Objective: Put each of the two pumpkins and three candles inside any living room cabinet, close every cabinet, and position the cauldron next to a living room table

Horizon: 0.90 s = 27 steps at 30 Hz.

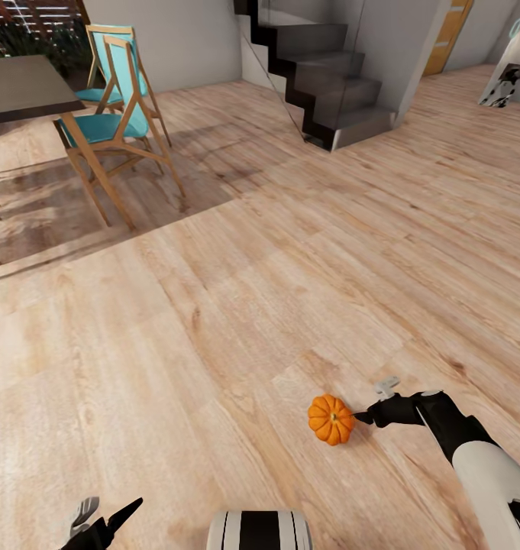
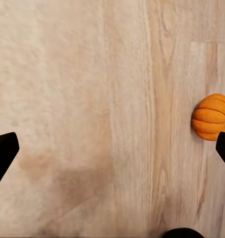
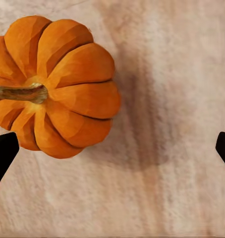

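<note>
One orange ribbed pumpkin (image 1: 331,418) rests on the wooden floor in front of me, to the right. My right gripper (image 1: 373,403) hangs just right of it, open, with its fingers pointing at the pumpkin's stem side. In the right wrist view the pumpkin (image 3: 53,87) lies large below the open right gripper (image 3: 112,148), nearer one fingertip (image 3: 3,151), and nothing is held. My left gripper (image 1: 107,510) is open low at the left. The left wrist view has the open left gripper (image 2: 112,151) over bare floor and the pumpkin (image 2: 211,117) at the picture's edge. Cabinet, candles and cauldron are out of view.
A dark-topped dining table (image 1: 23,88) with teal wooden chairs (image 1: 111,126) stands at the back left. A dark staircase (image 1: 324,72) rises at the back centre, with a white panel (image 1: 510,72) far right. Wide plank floor (image 1: 237,290) lies between. My base (image 1: 260,531) is at the lower edge.
</note>
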Tool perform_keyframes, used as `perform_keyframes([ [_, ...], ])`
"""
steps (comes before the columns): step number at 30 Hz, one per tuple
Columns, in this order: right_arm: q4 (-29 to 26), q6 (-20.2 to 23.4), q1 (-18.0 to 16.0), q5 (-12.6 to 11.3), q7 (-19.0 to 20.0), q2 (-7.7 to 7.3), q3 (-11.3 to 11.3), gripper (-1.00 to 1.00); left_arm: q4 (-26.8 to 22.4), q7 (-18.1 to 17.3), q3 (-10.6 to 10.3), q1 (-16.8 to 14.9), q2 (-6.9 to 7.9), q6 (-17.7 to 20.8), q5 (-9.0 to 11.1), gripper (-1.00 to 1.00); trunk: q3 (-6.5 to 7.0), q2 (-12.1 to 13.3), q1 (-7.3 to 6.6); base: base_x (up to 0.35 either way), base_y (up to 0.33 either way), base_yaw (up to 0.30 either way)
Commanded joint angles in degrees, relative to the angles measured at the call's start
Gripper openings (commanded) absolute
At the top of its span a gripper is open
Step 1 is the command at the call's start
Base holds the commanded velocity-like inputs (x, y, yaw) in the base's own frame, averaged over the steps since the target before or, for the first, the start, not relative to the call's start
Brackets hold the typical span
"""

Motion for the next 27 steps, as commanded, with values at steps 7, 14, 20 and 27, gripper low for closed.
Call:
perform_keyframes([
  [7, -0.1, 0.3, 0.0, 0.6, 0.4, 0.10, -0.4, 1.00, 0.0, -0.1, -0.2, 0.0, 0.06, 0.5, 0.7, 1.00, -0.04, 0.0, 0.00, 0.046, -0.168, 0.000],
  [14, -0.1, 0.3, 0.0, 0.7, 0.3, 0.13, -0.4, 1.00, 0.0, 0.0, -0.2, 0.0, 0.06, 0.5, 0.7, 1.00, -0.04, 0.0, 0.00, 0.145, -0.017, 0.000],
  [20, 0.0, 0.3, 0.0, 0.7, 0.4, 0.14, -0.3, 1.00, 0.0, -0.1, -0.2, 0.0, 0.06, 0.5, 0.7, 1.00, -0.04, 0.0, 0.00, 0.326, -0.001, 0.000],
  [27, 0.3, 0.2, 0.0, 0.8, 4.9, 0.20, -0.1, 1.00, 0.0, -0.1, -0.2, 0.0, 0.01, 0.5, 0.7, 1.00, -0.04, 0.0, 0.00, 0.122, 0.000, 0.000],
])
